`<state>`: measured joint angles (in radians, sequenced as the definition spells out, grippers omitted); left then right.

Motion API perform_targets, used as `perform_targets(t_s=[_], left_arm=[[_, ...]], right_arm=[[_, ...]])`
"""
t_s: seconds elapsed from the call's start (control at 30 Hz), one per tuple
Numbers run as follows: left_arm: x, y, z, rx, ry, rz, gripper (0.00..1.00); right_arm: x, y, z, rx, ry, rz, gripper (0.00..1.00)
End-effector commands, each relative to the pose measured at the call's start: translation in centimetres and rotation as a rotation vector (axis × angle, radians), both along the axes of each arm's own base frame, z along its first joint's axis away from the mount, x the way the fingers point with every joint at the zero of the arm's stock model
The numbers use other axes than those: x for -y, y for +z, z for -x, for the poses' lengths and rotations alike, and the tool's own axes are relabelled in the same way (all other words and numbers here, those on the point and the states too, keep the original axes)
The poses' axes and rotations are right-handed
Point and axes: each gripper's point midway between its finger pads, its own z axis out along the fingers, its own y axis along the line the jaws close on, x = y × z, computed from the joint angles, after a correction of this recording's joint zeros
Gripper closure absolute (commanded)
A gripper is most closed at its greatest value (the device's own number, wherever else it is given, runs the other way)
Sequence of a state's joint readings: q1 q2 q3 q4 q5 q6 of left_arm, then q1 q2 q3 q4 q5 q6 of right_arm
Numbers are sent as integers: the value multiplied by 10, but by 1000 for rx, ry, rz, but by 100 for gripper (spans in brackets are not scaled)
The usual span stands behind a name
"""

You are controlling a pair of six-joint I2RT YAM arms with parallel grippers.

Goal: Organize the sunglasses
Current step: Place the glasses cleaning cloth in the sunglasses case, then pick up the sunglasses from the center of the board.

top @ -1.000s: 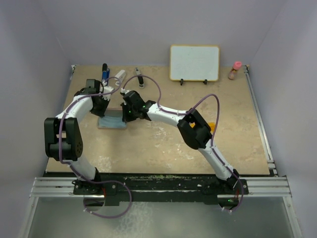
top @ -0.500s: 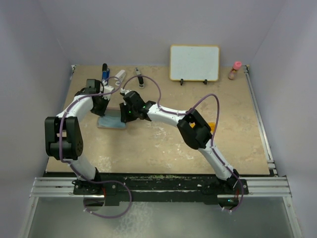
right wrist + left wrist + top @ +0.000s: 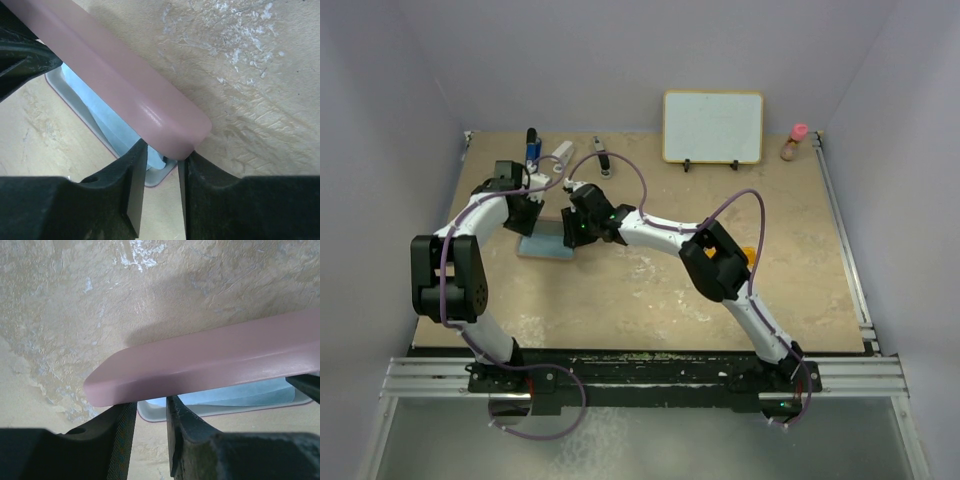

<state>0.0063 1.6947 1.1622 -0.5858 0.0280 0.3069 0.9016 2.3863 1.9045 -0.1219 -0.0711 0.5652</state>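
The pink case [image 3: 215,360] lies open, its lid raised over a base lined with a light blue cloth [image 3: 235,392]. In the top view the case [image 3: 546,244] sits left of centre with both grippers over it. My left gripper [image 3: 151,405] is open, its tips just under one end of the lid. At the lid's other end [image 3: 165,127] my right gripper [image 3: 162,152] also stands open, jaws slightly apart with the lid's edge between them. An orange bit, probably the sunglasses [image 3: 749,254], peeks out behind my right arm's elbow, mostly hidden.
A small whiteboard [image 3: 713,127] stands at the back. A pink-capped bottle [image 3: 794,142] is in the back right corner. A blue-tipped item [image 3: 532,146], a white piece [image 3: 561,152] and a dark tool [image 3: 602,157] lie along the back left.
Both grippers have gone from shut to slightly open at the ends of the case lid. The arms have hardly moved.
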Motion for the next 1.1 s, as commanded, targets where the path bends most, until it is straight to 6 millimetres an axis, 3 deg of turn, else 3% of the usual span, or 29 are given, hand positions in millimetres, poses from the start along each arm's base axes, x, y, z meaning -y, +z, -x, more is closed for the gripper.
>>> perform_targets(t_s=[0.0,0.27,0.4,0.47,0.53,0.7,0.8,0.87,1.0,1.03,1.07], left_arm=[[-6,18,-8,81,19,-13,66],[-11,79,-5,224,19,-42,66],[-10,105,-1,271,18,-40,64],[-6,122,1,291,8,-17,64],[4,145,1,323,-16,30,61],[41,201,-2,445,-127,195,52],[80,223,-6,505,-211,252,50],[131,227,-4,507,-321,224,50],[215,224,0,469,-496,249,50],[236,220,1,450,-540,258,50],[255,219,3,442,-587,257,50]], right_arm=[[-6,62,-2,85,11,-101,61],[8,86,-3,141,-37,-125,24],[23,95,-6,166,-85,-92,21],[43,99,-6,180,-136,-39,22],[80,105,-4,203,-231,41,24],[226,91,5,99,-494,166,39],[304,97,20,98,-632,158,41],[337,117,36,142,-693,150,38],[379,146,60,174,-778,185,31],[385,166,59,203,-807,152,28],[395,172,64,205,-828,150,27]])
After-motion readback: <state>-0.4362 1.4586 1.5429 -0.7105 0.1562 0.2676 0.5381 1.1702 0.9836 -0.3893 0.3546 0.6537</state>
